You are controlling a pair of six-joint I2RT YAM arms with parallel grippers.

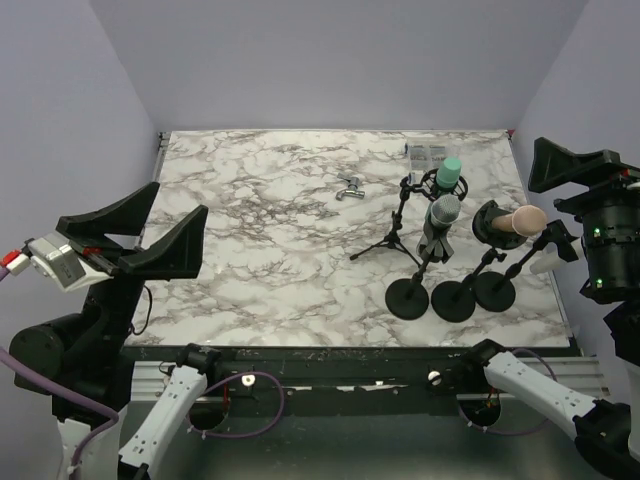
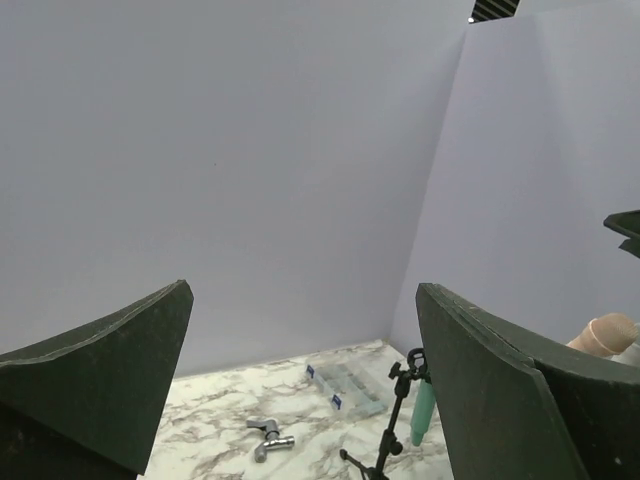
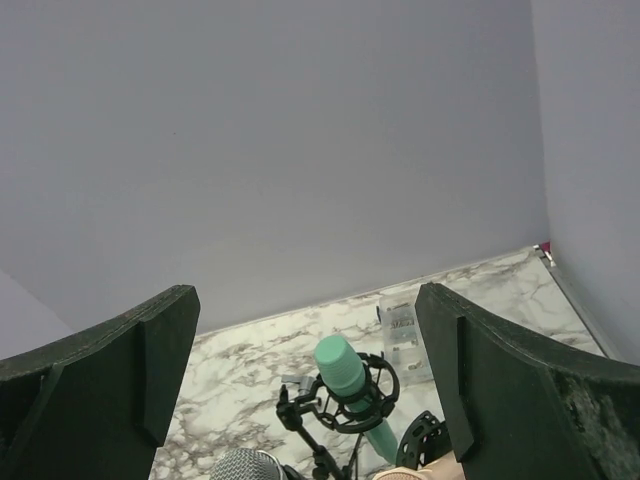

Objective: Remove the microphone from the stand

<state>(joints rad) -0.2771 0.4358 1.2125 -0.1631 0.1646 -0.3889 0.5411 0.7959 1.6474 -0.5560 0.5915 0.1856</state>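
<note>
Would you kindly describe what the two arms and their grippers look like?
The left gripper and right gripper both have broad, dark, curved wedge-shaped fingers. The arm links are white with black joints. Purple cables loop at the bases. The left wrist carries a pale grey block with red marks; the right wrist housing is black with green lights.

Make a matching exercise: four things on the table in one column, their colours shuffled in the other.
Things:
1. rearmost mic
2. rightmost mic
3. tap
4. box

Colours:
A. beige
B. clear
C. teal
D. silver

Pairs: 1-C, 2-A, 3-D, 4-B
</note>
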